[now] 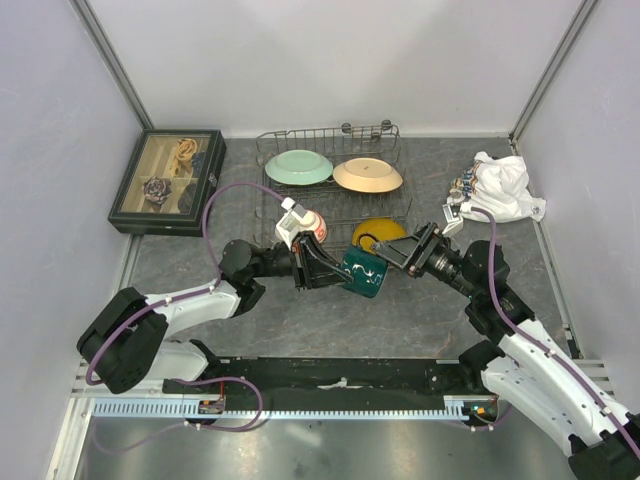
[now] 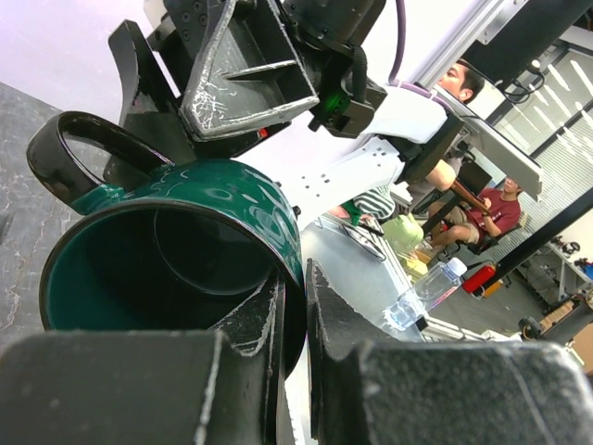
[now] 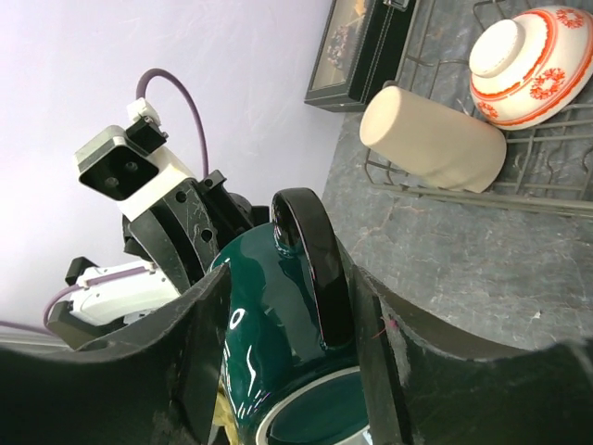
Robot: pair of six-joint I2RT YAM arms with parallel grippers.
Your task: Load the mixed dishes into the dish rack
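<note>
Grey tabletop (image 1: 300, 325); left gripper (image 2: 292, 278) clamps dark green mug (image 2: 213, 199) rim; right gripper (image 3: 283, 262) straddles handle (image 3: 320, 278), closure hidden.

No legible text or labels

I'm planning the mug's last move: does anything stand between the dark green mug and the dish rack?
Nothing loose lies between the dark green mug and the dish rack. Just inside the rack's near edge, the yellow plate sits directly beyond the mug, with the small red-orange bowl to its left. The left tool pinches the mug's rim.
</note>
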